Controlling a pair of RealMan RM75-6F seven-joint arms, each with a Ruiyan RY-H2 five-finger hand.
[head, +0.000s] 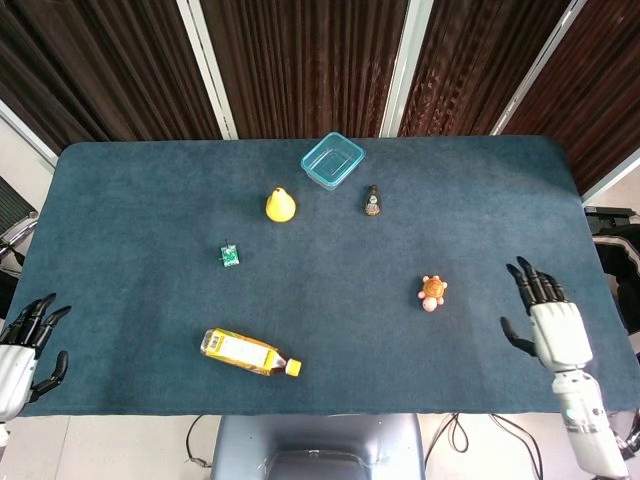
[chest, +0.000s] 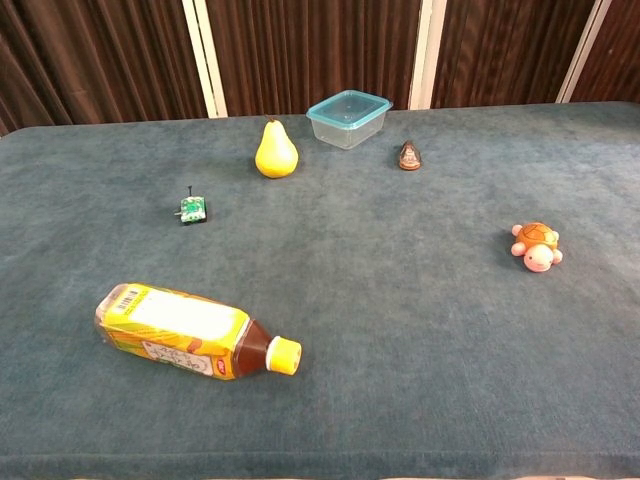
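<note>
Dark teal bench (head: 480, 190); yellow pear (head: 280, 205); clear blue box (head: 332, 160); orange-shelled pink turtle (head: 432, 293); bottle (head: 248, 353) with yellow label, brown contents and yellow cap; small green toy (head: 230, 256); small brown cone (head: 372, 201); white hands (head: 556, 328) with black fingers (head: 527, 282); dark brown curtains (head: 300, 60).

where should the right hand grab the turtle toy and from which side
Probably across the turtle's shell, fingers closing on its two flanks, coming from above. The orange shell is the widest, roundest part; head and legs are small stubs. It sits flat on the table with open cloth all round. The right hand, open, is nearest, on the turtle's right.
</note>
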